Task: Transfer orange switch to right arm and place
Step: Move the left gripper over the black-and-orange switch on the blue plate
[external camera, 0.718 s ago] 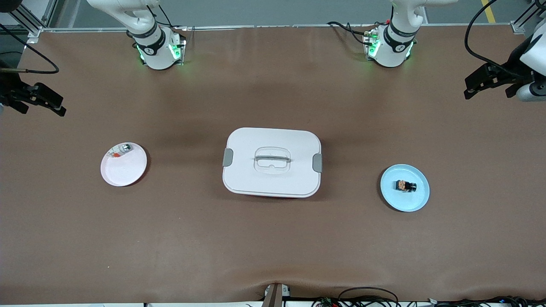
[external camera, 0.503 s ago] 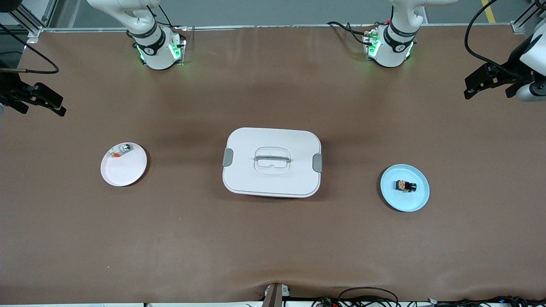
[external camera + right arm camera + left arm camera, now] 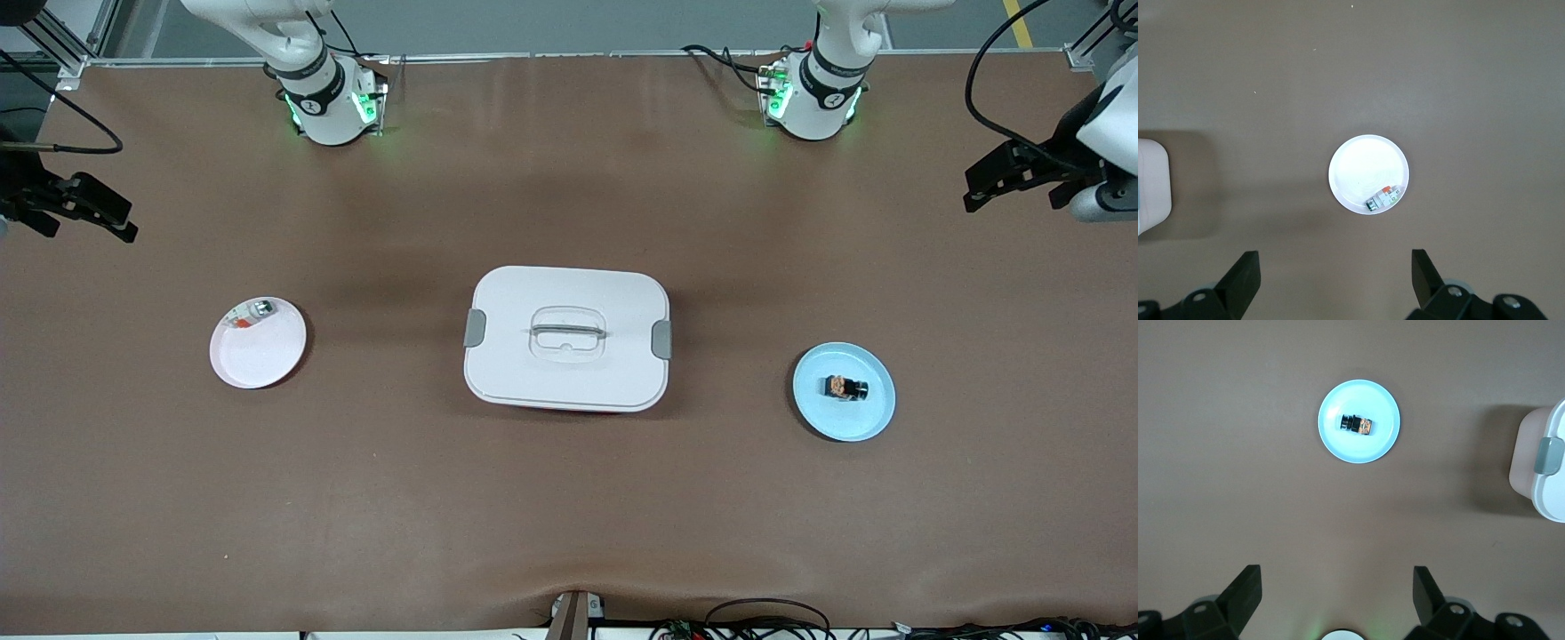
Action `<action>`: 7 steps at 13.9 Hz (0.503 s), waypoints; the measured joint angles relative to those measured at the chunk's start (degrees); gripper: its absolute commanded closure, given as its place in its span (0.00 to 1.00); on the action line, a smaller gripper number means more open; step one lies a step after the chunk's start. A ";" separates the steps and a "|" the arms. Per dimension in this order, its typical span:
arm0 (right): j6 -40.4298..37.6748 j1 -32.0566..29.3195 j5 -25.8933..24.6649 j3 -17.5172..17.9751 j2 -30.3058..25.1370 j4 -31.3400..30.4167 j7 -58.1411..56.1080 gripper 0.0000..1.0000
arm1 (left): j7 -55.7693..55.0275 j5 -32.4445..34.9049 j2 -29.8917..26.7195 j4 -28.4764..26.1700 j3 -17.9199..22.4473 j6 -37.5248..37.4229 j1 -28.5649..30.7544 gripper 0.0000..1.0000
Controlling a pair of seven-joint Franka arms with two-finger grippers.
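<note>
A: My left gripper (image 3: 978,184) is hanging high over the table's left-arm end, fingers (image 3: 1245,590) spread wide, gripping nothing.

B: Switch?

A: The orange switch (image 3: 845,388) is lying on the blue plate (image 3: 869,427), toward my left arm's end.

B: Other side?

A: My right gripper (image 3: 111,220) is waiting over the right-arm end, fingers (image 3: 1243,273) spread too. The white plate (image 3: 258,364) is holding a silver-and-red piece (image 3: 252,313). The white lidded box (image 3: 567,338) is sitting between the plates.

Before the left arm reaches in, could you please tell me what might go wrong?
1. The tiny black orange-banded switch lies loose on the light blue plate; the open left gripper could nudge it aside.
2. The white lidded box sits mid-table, possibly crowding a handover to the open right gripper, waiting at its end.
</note>
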 measured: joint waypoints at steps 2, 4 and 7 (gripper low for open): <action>0.00 0.00 0.00 0.00 0.00 0.01 0.00 0.00 | 0.02 0.00 2.09 -0.27 -0.02 0.48 -0.08 0.00; 0.00 0.00 0.00 0.00 0.00 0.03 0.00 0.00 | 0.02 0.00 4.17 -1.69 -0.03 3.37 -0.12 0.00; 0.00 0.00 0.00 0.00 0.00 0.10 0.00 0.00 | 0.02 0.00 5.51 -7.47 -0.04 11.80 -0.14 0.00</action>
